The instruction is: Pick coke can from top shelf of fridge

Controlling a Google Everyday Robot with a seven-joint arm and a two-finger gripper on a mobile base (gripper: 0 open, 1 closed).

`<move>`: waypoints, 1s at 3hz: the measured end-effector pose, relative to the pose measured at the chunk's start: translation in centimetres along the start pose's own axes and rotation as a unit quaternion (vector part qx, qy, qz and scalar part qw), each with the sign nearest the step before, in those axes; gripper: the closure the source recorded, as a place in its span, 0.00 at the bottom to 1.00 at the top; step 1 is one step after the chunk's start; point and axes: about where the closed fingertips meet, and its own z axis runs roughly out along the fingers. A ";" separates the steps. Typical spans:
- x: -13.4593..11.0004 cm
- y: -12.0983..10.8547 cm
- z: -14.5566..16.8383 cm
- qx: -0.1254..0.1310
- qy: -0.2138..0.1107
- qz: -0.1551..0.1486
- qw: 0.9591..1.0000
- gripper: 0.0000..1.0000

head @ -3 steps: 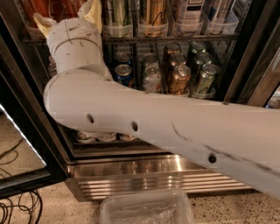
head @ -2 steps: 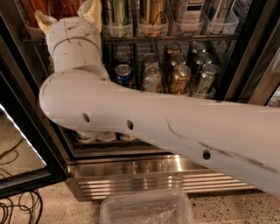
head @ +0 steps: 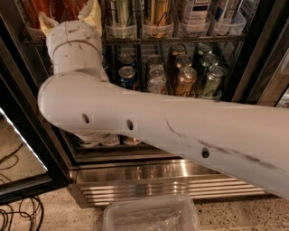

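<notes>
A: Starting nearest the camera, what lies there?

B: A clear plastic container (head: 151, 215) on the speckled floor (head: 49, 212). Above it, the thick white robot arm (head: 171, 131) crosses from lower right to upper left.

A: And behind the arm?

B: The tall black-framed drinks fridge (head: 250, 67), with its ribbed stainless-steel base (head: 149, 182). On a lower wire rack stand a blue Pepsi can (head: 128, 76), a gold can (head: 185, 80) and a green can (head: 211, 77).

A: Where is the pincer?

B: The pincer (head: 69, 17) is up at the left end of the dark wire top shelf (head: 180, 39), which is fronted by a row of clear tubs (head: 158, 30). Its two cream fingertips (head: 92, 12) stand wide apart, with nothing visibly clamped.

A: And the can?

B: The red aluminium coke can (head: 67, 6) shows as a red surface just behind the pincer, between those fingertips. Whether they touch it I cannot tell.
</notes>
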 end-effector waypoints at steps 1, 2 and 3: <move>0.7 0.2 0.0 -0.004 0.008 0.014 1.000 0.31; 1.1 -0.4 0.1 0.003 0.010 0.024 1.000 0.31; 1.3 -1.1 0.6 0.007 0.010 0.027 1.000 0.35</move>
